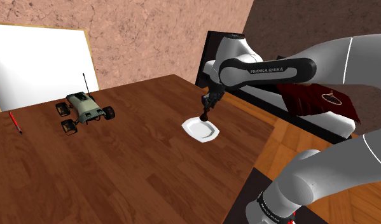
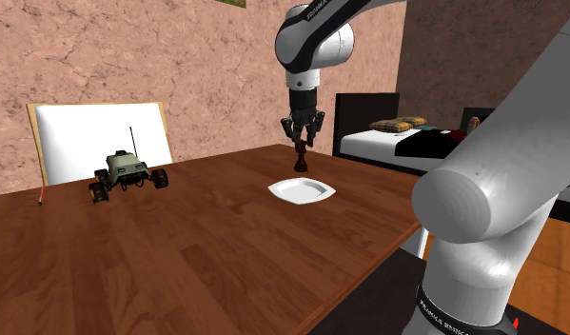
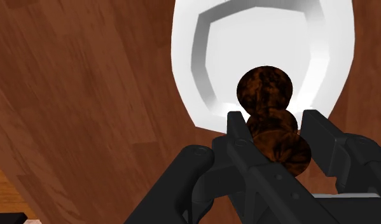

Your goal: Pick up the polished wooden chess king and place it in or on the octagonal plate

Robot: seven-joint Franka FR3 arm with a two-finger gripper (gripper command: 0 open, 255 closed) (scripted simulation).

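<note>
My black gripper (image 3: 271, 137) is shut on a dark brown wooden chess king (image 3: 266, 95), clasping it near its top so the piece hangs base-down. The king (image 2: 301, 157) hangs above the white octagonal plate (image 2: 302, 190), near the plate's far edge in the second exterior view. In the shoulder view the gripper (image 1: 209, 102) holds the king (image 1: 205, 115) just over the plate (image 1: 201, 130) on the brown wooden table. Through the wrist view the king's round base overlaps the plate's (image 3: 259, 38) inner rim.
A toy buggy with an antenna (image 1: 82, 109) stands on the table toward the shoulder view's left, beside a white framed board (image 1: 39, 63). A red pen (image 1: 15, 121) lies near the left edge. A bed (image 2: 406, 138) stands beyond the table's edge.
</note>
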